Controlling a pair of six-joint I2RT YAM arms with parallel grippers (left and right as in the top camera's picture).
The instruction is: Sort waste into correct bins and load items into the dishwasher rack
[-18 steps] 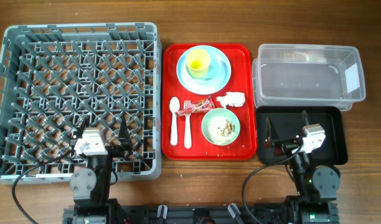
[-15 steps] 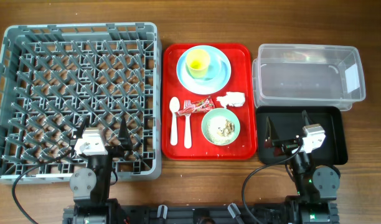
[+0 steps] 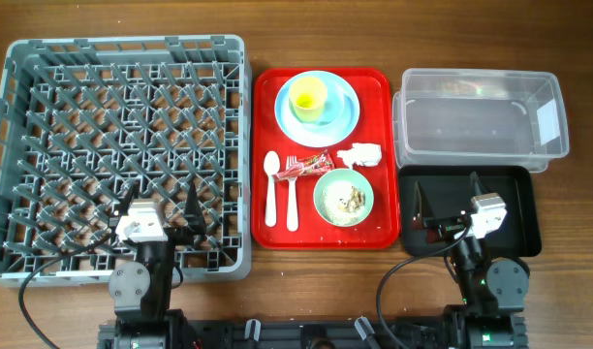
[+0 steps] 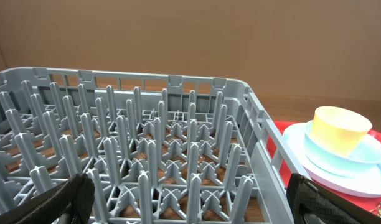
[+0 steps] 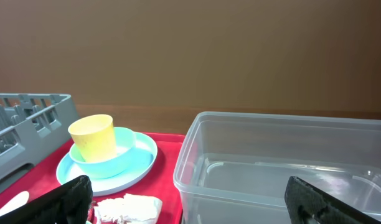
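While lying together on the red tray (image 3: 374, 107), between dishwasher rack (image 3: 122, 44) and bins, nothing sorted or loaded: judged the very start. Yellow cup (image 3: 308, 94) in pale blue bowl (image 5: 112, 165) on plate (image 3: 347, 116), far edge. Wrapper (image 3: 306, 167) and napkin (image 3: 359, 153) mid-tray. Spoon (image 3: 271, 189) and fork (image 3: 292, 194) toward left edge. Rice (image 3: 347, 199) and scraps in mint bowl (image 3: 318, 197), near right corner. Rack, clear tub (image 3: 405, 116) and black tray (image 3: 519, 194) empty. Left gripper (image 3: 159, 202) over rack's near edge, right gripper (image 3: 447, 194) over black tray, both wide, holding nothing. Next calls for reaching one piece, perhaps the wrapper.

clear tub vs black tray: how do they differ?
The clear tub is see-through with tall walls; the black tray is opaque and shallow. The tub sits farther from the robot, the tray nearer. Both are rectangular, similar in footprint, right of the red tray, with no waste in them.
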